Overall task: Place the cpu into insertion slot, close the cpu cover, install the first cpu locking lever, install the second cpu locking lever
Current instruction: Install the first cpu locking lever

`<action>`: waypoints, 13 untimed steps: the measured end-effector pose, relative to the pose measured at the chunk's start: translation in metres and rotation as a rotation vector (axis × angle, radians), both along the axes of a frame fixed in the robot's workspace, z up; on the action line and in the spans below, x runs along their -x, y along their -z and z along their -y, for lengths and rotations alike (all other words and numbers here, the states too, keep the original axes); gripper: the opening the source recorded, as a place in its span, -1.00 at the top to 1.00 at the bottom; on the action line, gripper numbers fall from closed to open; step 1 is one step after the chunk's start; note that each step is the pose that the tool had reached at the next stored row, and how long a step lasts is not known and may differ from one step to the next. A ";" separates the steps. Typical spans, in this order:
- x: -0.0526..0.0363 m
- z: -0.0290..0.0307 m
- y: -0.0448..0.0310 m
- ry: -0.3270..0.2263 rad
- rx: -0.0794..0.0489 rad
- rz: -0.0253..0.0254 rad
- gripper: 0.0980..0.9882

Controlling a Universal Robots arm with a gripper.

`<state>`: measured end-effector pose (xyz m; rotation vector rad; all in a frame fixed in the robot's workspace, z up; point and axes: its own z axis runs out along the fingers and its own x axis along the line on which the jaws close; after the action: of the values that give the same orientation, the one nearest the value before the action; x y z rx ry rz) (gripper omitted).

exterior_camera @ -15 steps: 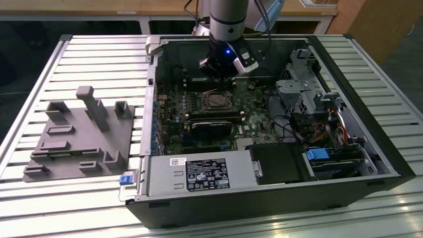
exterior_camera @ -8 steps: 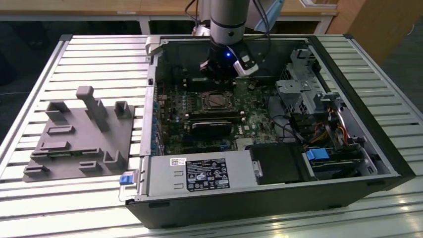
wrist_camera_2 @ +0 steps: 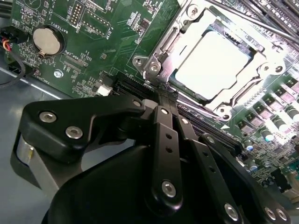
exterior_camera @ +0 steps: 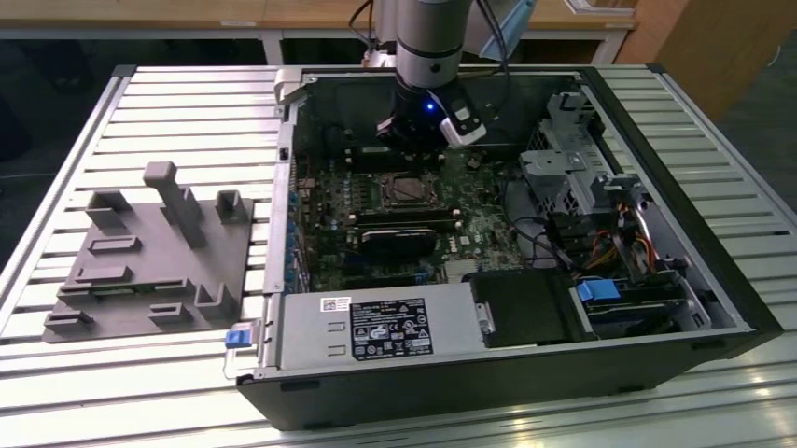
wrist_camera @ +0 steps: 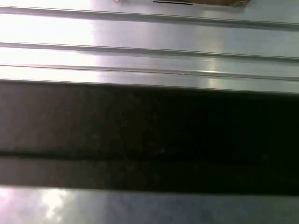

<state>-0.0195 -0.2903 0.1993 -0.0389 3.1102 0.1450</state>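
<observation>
The cpu [wrist_camera_2: 210, 63] lies flat in the insertion slot [exterior_camera: 405, 189] on the green board, its silvery face catching bright light. The cpu cover [wrist_camera_2: 161, 46], a metal frame with a cut-out centre, lies down around the chip's edges. In the exterior view my gripper [exterior_camera: 409, 147] hangs inside the open case, just beyond the slot toward the case's back wall. In the second wrist view the gripper [wrist_camera_2: 161, 95] is shut, its black fingers [wrist_camera_2: 164, 135] pressed together with nothing between them. Their tips stand close to a corner of the cover.
The computer case [exterior_camera: 697, 280] lies open on a slatted metal table [wrist_camera: 149, 46]. It holds a dark heatsink block [exterior_camera: 401, 233], a power supply [exterior_camera: 373, 327], and drive cages with cables [exterior_camera: 598, 224]. A grey fixture [exterior_camera: 149, 252] stands at the exterior view's left. A coin battery [wrist_camera_2: 46, 39] sits on the board.
</observation>
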 end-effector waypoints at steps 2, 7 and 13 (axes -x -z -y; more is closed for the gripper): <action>-0.0001 0.0000 -0.0001 0.000 0.000 0.0001 0.98; -0.0006 -0.0001 -0.0053 0.000 0.000 0.0001 0.98; -0.0009 -0.0001 -0.0031 0.000 0.004 0.0001 0.98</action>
<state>-0.0186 -0.2902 0.2024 -0.0390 3.1104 0.1387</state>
